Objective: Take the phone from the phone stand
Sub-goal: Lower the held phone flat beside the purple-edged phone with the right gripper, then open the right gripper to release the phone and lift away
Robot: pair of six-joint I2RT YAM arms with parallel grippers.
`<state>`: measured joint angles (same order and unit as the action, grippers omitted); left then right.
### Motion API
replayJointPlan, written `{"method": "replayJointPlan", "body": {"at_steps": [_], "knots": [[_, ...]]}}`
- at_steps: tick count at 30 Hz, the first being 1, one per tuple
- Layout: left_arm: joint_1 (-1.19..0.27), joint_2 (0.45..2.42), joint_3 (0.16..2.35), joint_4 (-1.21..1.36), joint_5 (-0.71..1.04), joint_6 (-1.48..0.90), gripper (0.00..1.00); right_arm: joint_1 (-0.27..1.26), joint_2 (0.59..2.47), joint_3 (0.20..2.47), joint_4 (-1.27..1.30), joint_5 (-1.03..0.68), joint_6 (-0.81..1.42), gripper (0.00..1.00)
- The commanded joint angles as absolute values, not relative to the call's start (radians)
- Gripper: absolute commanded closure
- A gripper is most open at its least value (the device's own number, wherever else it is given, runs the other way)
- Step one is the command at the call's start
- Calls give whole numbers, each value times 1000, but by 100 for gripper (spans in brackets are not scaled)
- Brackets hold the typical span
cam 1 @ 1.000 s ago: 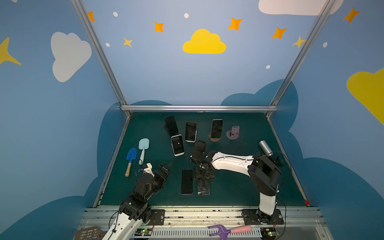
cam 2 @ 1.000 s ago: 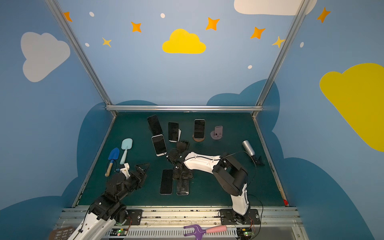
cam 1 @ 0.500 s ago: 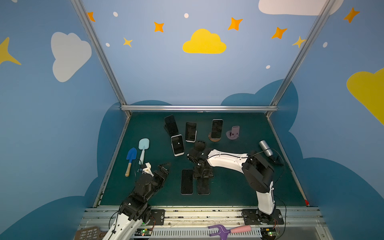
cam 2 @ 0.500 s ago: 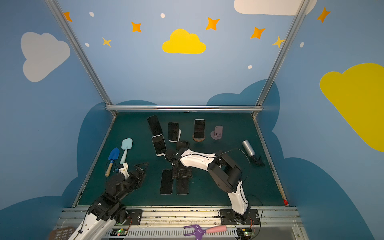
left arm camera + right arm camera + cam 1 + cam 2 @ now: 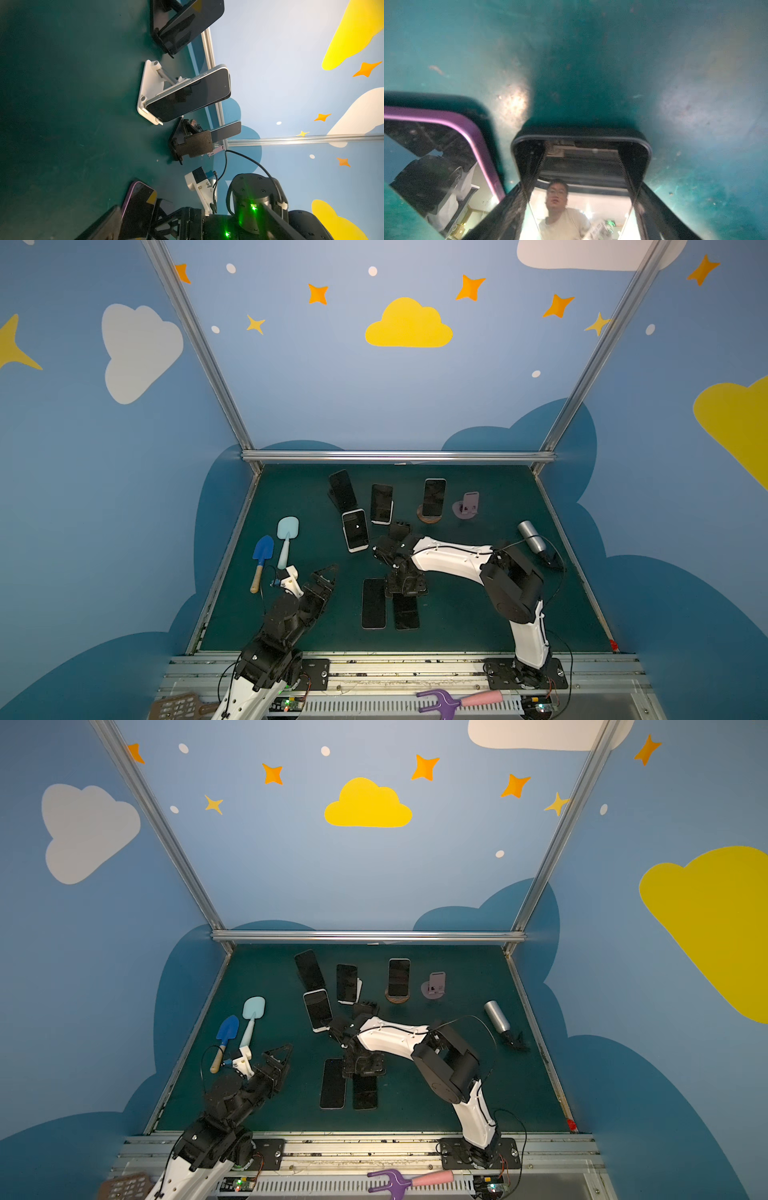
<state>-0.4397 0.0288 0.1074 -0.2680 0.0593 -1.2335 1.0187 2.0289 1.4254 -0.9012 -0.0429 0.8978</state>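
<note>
Risk: if the right gripper (image 5: 405,587) rises before its fingers clear the dark phone (image 5: 406,612), it may drag it into the purple-edged phone (image 5: 374,603) just beside it. The dark phone lies flat near the bench's (image 5: 478,614) front edge, off any stand. The right arm bends low, its gripper pointing down and straddling the phone; whether it clamps cannot be told. The left gripper (image 5: 326,576) is spread and empty.

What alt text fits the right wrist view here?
A dark phone lies flat on the green mat, flanked by the fingers of the right gripper; contact is unclear. A purple-edged phone lies beside it.
</note>
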Motion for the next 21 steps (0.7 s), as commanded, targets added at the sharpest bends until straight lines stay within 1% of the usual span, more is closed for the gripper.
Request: {"method": "replayJointPlan", "body": {"at_steps": [1, 4, 7, 10, 18, 21], "knots": [[-442, 24, 110, -287, 56, -1229, 0, 1019, 2081, 1328, -903, -116, 942, 21], [-442, 33, 110, -281, 61, -1233, 0, 1022, 2027, 1279, -829, -171, 979, 22], [-442, 48, 109, -269, 66, -1235, 0, 1019, 1992, 1277, -807, -157, 994, 24], [-442, 68, 113, -254, 69, -1239, 0, 1014, 1998, 1293, -803, -141, 988, 26], [-443, 95, 143, -259, 71, -1228, 0, 1009, 2028, 1330, -791, -138, 964, 28], [-442, 97, 144, -256, 69, -1231, 0, 997, 2024, 1326, -763, -165, 968, 28]]}}
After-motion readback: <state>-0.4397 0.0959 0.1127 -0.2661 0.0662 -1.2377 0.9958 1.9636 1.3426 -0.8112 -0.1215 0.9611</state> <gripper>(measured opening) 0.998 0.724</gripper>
